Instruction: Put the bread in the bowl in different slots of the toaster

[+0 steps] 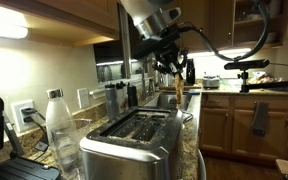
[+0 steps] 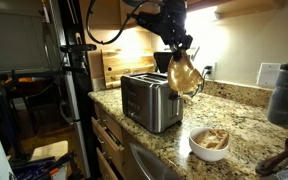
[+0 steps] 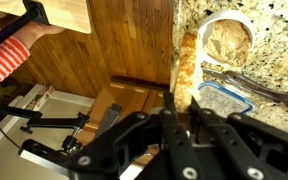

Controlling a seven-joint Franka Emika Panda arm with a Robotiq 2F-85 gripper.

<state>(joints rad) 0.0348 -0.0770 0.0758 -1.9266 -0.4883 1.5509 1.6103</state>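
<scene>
1. Well, your claw is pinched shut on one slice of the bread. It holds the slice by the top.
2. That slice is tan and golden, flat and thin. It hangs in the air near the toaster, on the side where the bowl sits.
3. The toaster is a big, shiny metal box with brushed sides. In an exterior view you can see the two long dark slots on its top.
4. The bowl is white and round. It sits on the speckled stone counter near the toaster, and there is more tan bread inside it.
5. In an exterior view the slice shows you its wide, flat face. In an exterior view the slice looks like a skinny strip past the toaster's far end.
6. The wrist view shows only the slice's thin edge. It also shows the bowl from above.
7. The long side of the slice runs up and down, straight below your claw.
8. A clear plastic bottle with a silver cap stands just beside the toaster.
</scene>
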